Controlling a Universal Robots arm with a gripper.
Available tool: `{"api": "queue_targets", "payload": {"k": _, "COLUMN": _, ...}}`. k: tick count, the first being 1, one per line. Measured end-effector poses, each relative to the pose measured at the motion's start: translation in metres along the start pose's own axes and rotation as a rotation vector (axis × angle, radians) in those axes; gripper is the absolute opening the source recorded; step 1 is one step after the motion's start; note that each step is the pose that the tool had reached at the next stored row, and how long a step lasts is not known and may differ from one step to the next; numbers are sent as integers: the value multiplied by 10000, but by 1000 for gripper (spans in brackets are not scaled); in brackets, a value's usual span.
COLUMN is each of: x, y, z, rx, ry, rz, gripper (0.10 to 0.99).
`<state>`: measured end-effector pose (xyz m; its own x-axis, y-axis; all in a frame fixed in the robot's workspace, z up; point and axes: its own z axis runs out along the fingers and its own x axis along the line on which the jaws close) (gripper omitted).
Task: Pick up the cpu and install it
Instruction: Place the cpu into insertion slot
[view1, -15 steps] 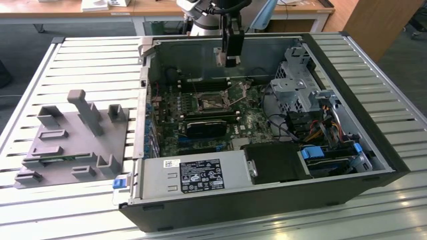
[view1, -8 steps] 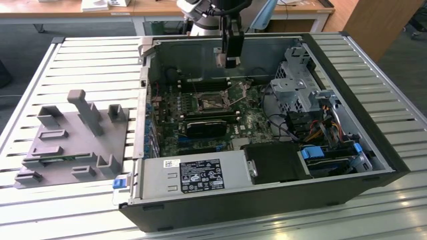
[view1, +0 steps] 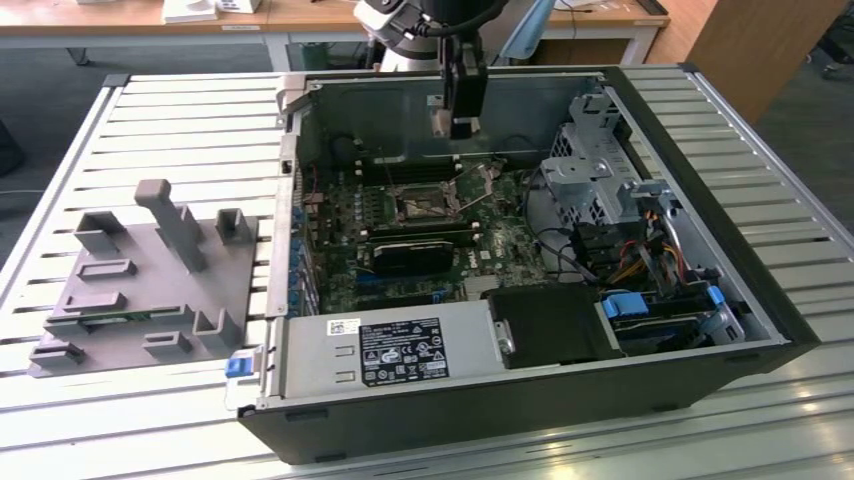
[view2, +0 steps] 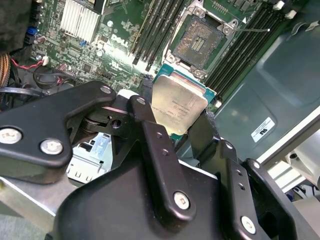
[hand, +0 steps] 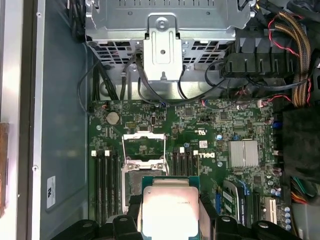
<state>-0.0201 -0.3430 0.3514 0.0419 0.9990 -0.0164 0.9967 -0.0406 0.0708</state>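
Over the motherboard (view2: 115, 45), near the open socket (view2: 200, 42), cpu (view2: 177, 107) clamped in the gripper (view2: 175, 125)

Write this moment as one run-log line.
gripper: shut on cpu | cpu: aloft over motherboard | socket: open, empty

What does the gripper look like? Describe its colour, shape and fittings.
The gripper is matte black: flat, angular linkage bars pinned with silver screw heads, narrowing into two slim black fingers. In the exterior view the arm above it is pale silver-grey with black sections.
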Motion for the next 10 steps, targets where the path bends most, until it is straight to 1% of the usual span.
{"api": "queue_targets", "payload": {"k": 10, "x": 1, "y": -3, "z": 42, "rx": 1, "ry": -2, "rz": 0, "gripper": 537}}
